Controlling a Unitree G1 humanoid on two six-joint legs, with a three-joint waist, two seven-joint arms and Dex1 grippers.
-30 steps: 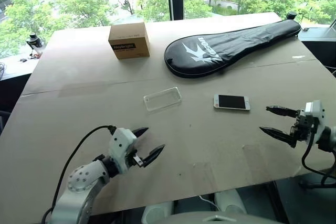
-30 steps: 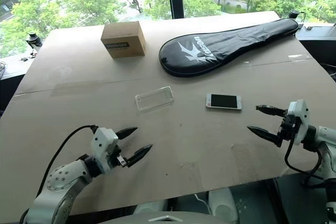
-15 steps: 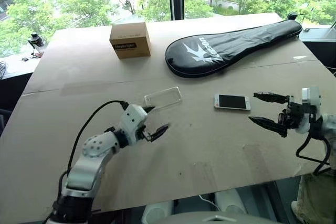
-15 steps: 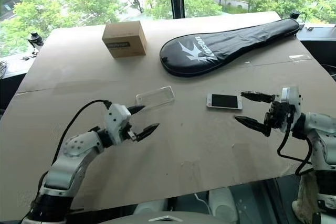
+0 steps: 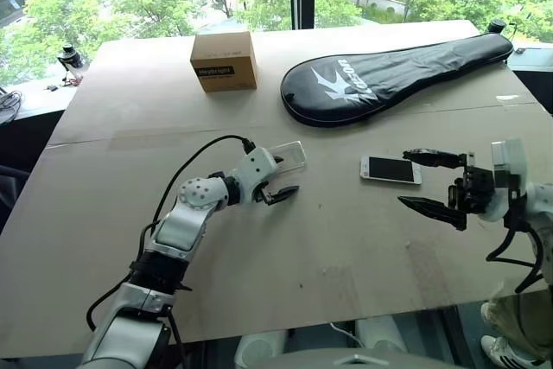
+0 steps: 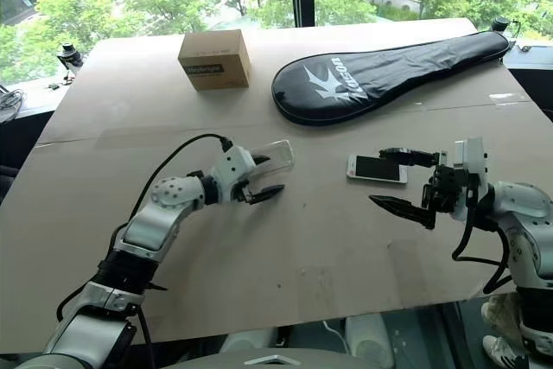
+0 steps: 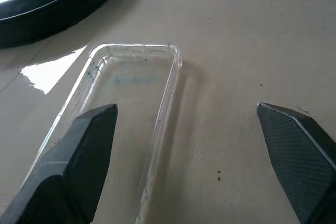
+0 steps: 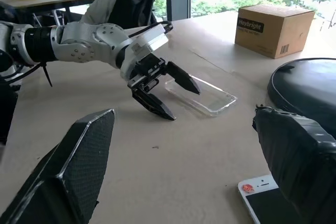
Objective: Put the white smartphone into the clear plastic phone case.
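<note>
Nothing of the task was done yet: the 2 pieces lay apart on the brown table (image 5: 346,239), neither one lifted. In the lower middle of the head view, the left gripper (image 5: 278,180) had reached the near end of the clear plastic phone case (image 5: 289,155), its fingers parted around that end, one over the case and one on the bare table beside it, with no grip made that I could see. At the right edge, the right gripper (image 5: 430,181) hung with its fingers spread wide and empty, just beside the white smartphone (image 5: 391,169), which lay flat and screen-up at centre right. Further up the frame sat the black racket cover (image 5: 389,75) and the cardboard box (image 5: 224,61), both untouched. Compared with 1 second earlier, the left gripper had travelled from the lower left up to the case, and the right gripper had drawn in toward the phone; case and phone kept their places
</note>
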